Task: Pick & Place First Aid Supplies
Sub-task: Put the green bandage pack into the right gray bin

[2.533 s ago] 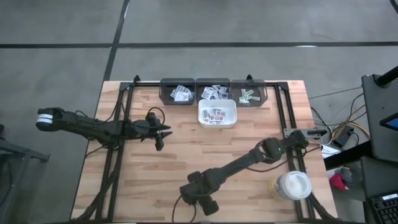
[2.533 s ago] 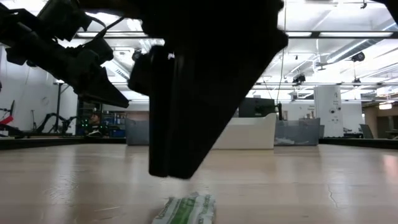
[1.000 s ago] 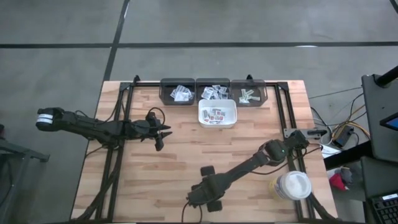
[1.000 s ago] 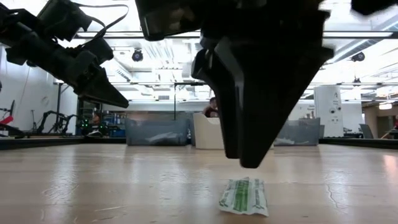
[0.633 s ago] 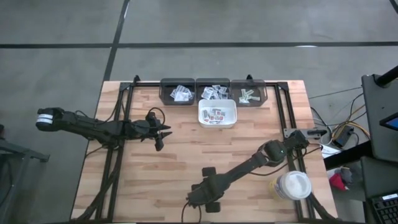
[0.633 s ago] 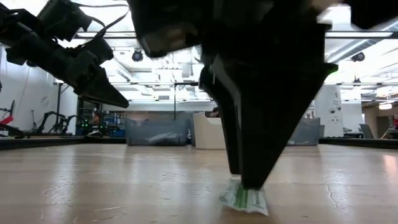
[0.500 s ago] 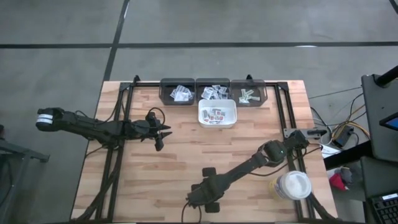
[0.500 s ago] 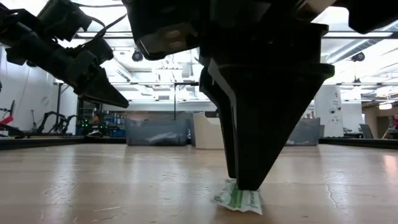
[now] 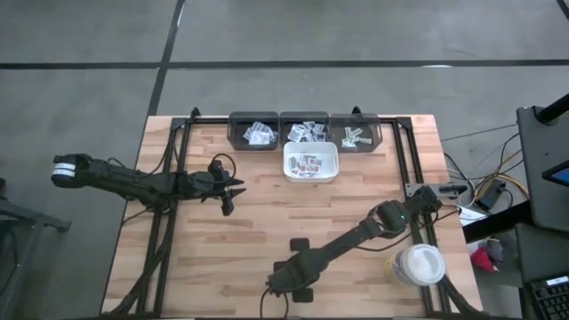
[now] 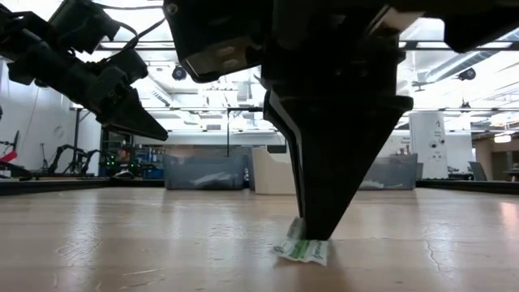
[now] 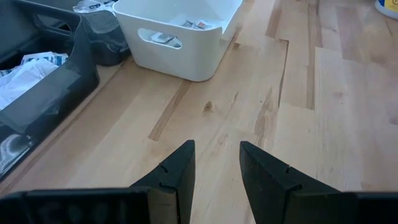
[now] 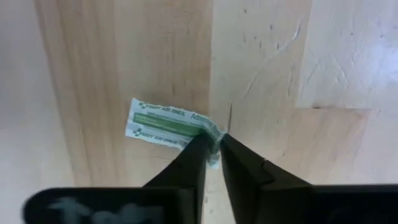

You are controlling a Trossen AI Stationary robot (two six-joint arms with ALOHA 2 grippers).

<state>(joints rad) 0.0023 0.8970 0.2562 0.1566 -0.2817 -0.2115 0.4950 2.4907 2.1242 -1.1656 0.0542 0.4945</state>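
One first aid supply, a small white packet with green print [image 12: 163, 123], lies on the wooden table near its front edge; in the low view the packet [image 10: 302, 251] shows below the fingertips. My right gripper [image 12: 213, 149] points straight down and is shut on it; from above, the right gripper [image 9: 293, 283] hides the packet. More packets lie in the white tray [image 9: 332, 151] and the dark bins behind it. At the table's left middle my left gripper [image 11: 217, 152] waits, open, over bare wood. My right gripper pinches one short end of the packet [image 12: 211, 135] between its two fingertips, coming from above and pointing down. That end is crumpled up between the fingers [image 12: 198, 158]. The rest of the packet lies flat on the table, stretching away from the fingers.
Three dark bins [image 9: 254, 132] [image 9: 305, 131] [image 9: 356, 133] with packets line the far edge, the white tray just in front of them. A round white-lidded jar [image 9: 418, 265] stands at the near right. Black frame rails [image 9: 169, 178] run along both sides. Bare wood lies mid-table.
My right gripper has come down onto the green-printed packet and shut on its end. The packet, flat on the table a second ago, has slid a little, and its gripped end is now bunched up between the fingertips.
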